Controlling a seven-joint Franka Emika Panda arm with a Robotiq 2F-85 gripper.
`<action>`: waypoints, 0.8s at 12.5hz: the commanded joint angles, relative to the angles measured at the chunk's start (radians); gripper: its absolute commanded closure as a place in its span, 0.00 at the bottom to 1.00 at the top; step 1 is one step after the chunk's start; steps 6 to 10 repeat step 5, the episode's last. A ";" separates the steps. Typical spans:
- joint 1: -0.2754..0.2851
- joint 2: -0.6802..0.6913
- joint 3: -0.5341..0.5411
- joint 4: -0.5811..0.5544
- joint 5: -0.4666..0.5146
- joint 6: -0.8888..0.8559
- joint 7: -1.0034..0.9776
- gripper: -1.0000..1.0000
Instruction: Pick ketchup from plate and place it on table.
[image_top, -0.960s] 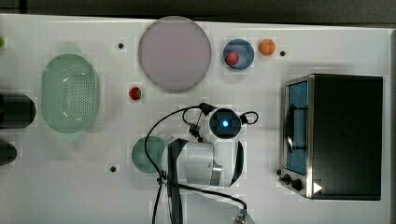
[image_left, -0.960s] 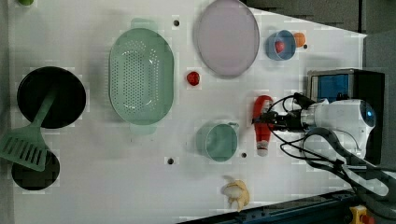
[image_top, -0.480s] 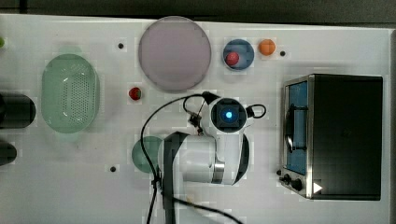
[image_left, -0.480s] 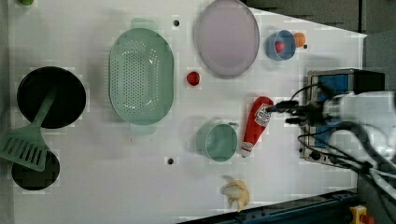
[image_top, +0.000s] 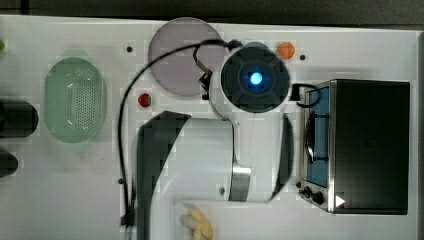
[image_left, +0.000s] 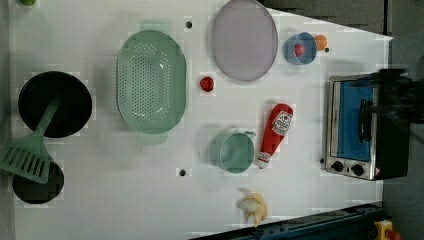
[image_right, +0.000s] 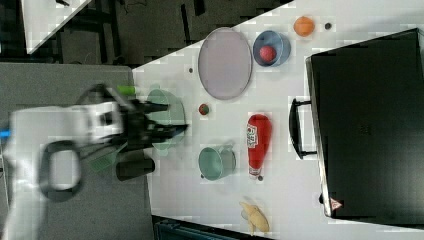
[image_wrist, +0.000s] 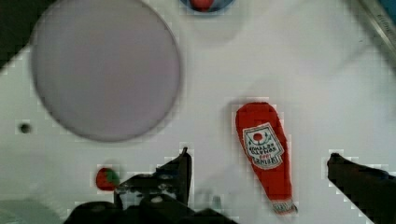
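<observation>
The ketchup (image_right: 259, 141) is lying on the table (image_right: 280, 200) just beside the green cup (image_right: 215, 162), apart from the plate (image_right: 225, 63).

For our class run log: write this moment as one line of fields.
ketchup: lying on table, beside green cup | plate: bare | gripper: open, above ketchup, holding nothing

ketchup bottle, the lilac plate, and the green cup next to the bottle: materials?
ketchup: probably soft plastic or plush; matte red body, no sharp glints, printed white label.
plate: looks like matte plastic or melamine; flat even grey-lilac, no reflections.
green cup: likely plastic; uniform pale green, dull, thin rim and small handle. Could be enamel, can't tell.
</observation>
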 joint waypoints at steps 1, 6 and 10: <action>0.003 0.003 -0.002 0.140 0.003 -0.191 0.120 0.00; 0.003 0.003 -0.008 0.197 0.002 -0.279 0.120 0.00; 0.003 0.003 -0.008 0.197 0.002 -0.279 0.120 0.00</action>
